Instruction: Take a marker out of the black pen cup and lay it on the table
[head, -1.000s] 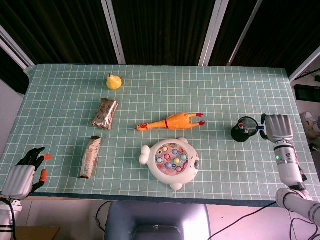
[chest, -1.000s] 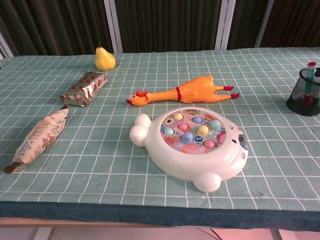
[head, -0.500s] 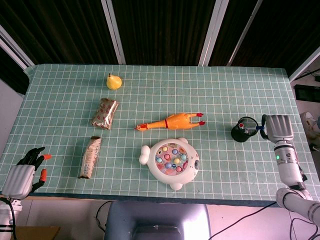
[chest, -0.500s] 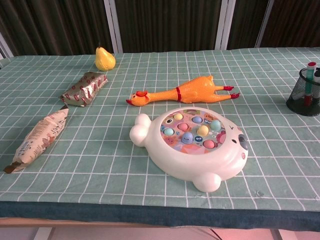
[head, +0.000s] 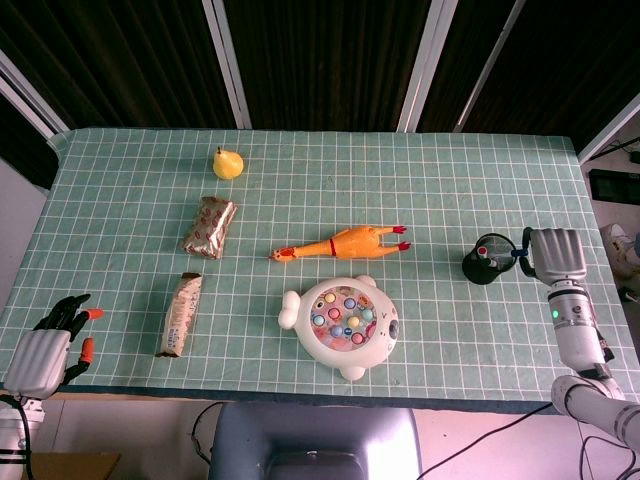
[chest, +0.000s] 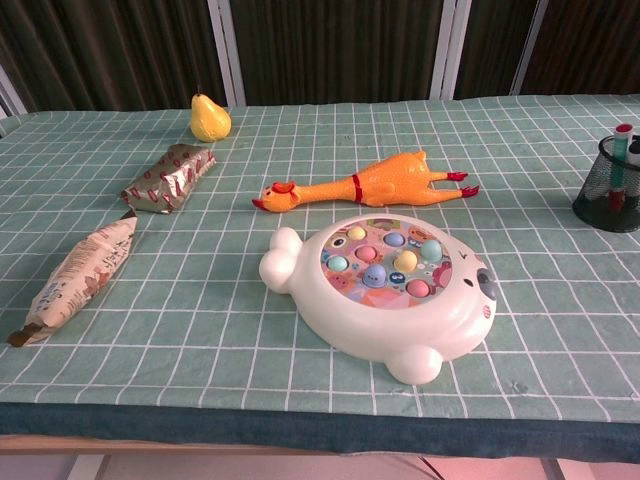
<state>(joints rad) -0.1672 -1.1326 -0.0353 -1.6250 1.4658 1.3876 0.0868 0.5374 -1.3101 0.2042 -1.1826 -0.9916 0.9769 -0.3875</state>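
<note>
Chest view: marker (chest: 621, 160) stands upright in pen cup (chest: 607, 190); right hand (head: 553, 254) grip unclear.

you get no text you can read in either view. the long snack packet (chest: 75, 275) lying well off toward the left hand (head: 45, 350) carries dark print on its pale wrapper, but it is too small and blurred to make out. the foil packet (chest: 168, 178) beyond it shows only a red and silver pattern, no legible words. the fishing toy (chest: 385, 290) has coloured pictures on its face and no letters you can tell. the black pen cup (chest: 608, 185) just beside the right hand (head: 553, 253) bears no label.
</note>
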